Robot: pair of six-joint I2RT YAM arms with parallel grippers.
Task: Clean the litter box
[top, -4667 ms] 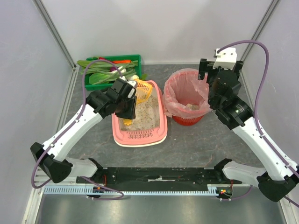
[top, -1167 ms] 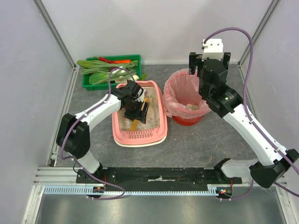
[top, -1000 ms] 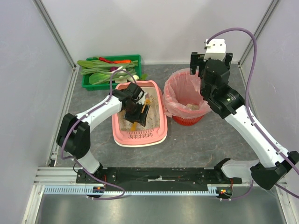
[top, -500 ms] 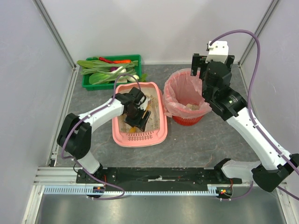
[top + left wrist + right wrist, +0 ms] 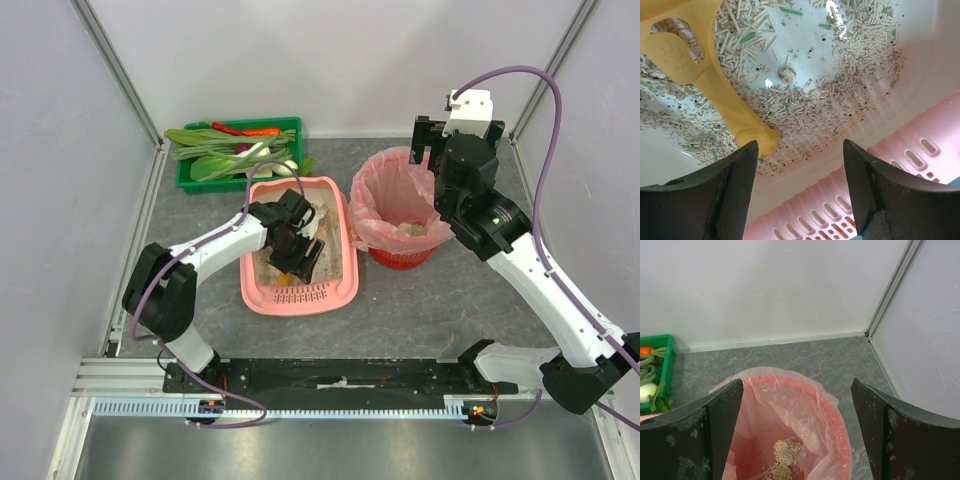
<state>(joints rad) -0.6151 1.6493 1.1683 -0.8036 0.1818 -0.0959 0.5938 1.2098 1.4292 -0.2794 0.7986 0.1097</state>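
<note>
**Left end effector (image 5: pixel 800 145) descends to the near end of the litter box (image 5: pixel 350 265)**

It has come down from above the box to the slotted ledge, fingers spread and gripping nothing. A yellow scoop (image 5: pixel 705 85) lies in the litter, just beside one finger. The box sits on the bench (image 5: pixel 420 300), left of the bin (image 5: pixel 835 420). Above the bin, the right end effector (image 5: pixel 797 385) hangs wide open.

Inspector: What can't you verify?

Operator: From overhead, my left gripper (image 5: pixel 298 258) hides most of the scoop (image 5: pixel 283 279) and the litter box (image 5: pixel 346 285) floor beneath it. On the left wrist view, the scoop's head runs off at eleven o'clock. On the right wrist view, the bin (image 5: pixel 837 430) is cut at six and the green crate (image 5: pixel 668 365) at nine.
</note>
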